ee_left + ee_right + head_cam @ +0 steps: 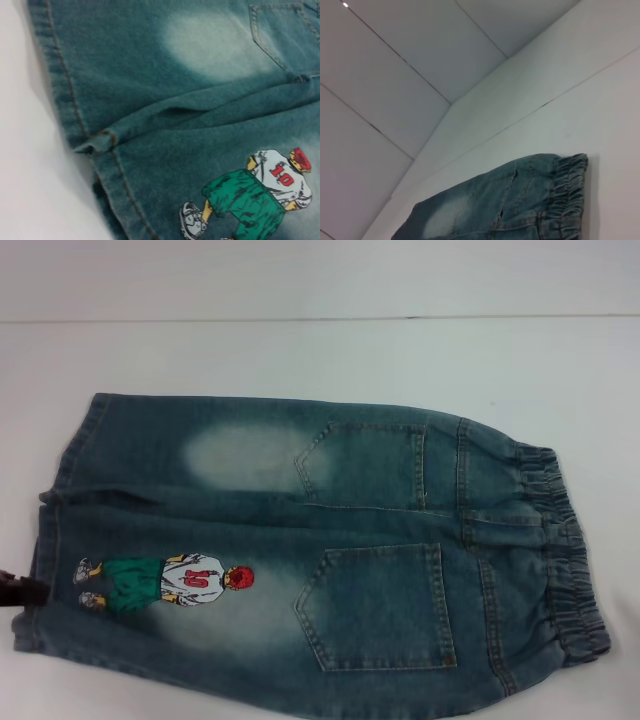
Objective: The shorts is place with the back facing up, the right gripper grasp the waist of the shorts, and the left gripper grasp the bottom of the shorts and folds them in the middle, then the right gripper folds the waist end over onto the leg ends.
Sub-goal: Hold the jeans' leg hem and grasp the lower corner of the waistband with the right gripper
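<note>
The fingers of your left gripper (14, 590) show only as a small dark piece at the left edge of the head view, just beside the hem of the near leg, and you cannot tell from here whether they are open or closed. The right gripper does not appear in any view, so its fingers also stay unknown.

The first risk is a bad grasp at the hem. In the left wrist view the hem (95, 142) is a little bunched where the two legs meet, and one corner stands up. If your left fingers close there, they may catch only one layer, or both legs unevenly, and the middle fold will come out crooked. The second risk is at the waist (565, 560). The elastic band is thick and gathered, so fingers that close too shallow may slip off when you lift. A third risk: the denim looks stiff and heavy, so if one side rises before the other, the cloth can drag over the desk (320, 355) and turn.

The shorts (310, 550) lie flat on the white desk with the back up; both back pockets and a cartoon print (165, 582) on the near leg are visible. The leg ends point to the left, close to your left fingers, and the waist points to the right. Nothing is folded yet.
</note>
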`<state>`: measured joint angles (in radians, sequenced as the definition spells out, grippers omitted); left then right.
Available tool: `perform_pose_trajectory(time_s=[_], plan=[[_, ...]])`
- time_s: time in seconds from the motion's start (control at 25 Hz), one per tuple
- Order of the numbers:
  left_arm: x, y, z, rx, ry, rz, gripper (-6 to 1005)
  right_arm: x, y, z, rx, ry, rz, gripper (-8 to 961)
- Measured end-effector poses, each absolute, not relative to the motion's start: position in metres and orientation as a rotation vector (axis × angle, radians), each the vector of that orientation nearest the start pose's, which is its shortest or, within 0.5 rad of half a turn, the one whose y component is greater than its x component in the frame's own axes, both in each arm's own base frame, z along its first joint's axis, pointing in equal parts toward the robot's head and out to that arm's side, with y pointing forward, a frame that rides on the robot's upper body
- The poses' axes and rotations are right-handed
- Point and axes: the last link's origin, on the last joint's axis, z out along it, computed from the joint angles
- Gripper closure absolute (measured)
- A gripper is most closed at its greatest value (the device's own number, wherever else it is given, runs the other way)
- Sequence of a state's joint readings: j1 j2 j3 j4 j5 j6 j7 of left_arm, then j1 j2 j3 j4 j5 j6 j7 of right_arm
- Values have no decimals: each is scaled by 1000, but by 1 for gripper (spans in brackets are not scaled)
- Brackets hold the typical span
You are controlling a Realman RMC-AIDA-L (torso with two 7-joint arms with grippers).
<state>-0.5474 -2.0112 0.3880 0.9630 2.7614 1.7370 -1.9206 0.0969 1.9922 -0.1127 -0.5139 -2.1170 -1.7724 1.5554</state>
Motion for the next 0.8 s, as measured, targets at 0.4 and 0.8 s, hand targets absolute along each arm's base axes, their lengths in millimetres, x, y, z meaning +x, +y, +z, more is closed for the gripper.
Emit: perform_pose_trajectory(time_s=[0.4, 0.8], plan=[[-342, 303, 89, -2423, -1396, 95, 888, 398, 170, 67, -1992, 1420, 1002, 41], [-342, 300, 92, -2411, -1463, 103, 721, 396, 175, 68, -2004, 1400, 1007, 42]])
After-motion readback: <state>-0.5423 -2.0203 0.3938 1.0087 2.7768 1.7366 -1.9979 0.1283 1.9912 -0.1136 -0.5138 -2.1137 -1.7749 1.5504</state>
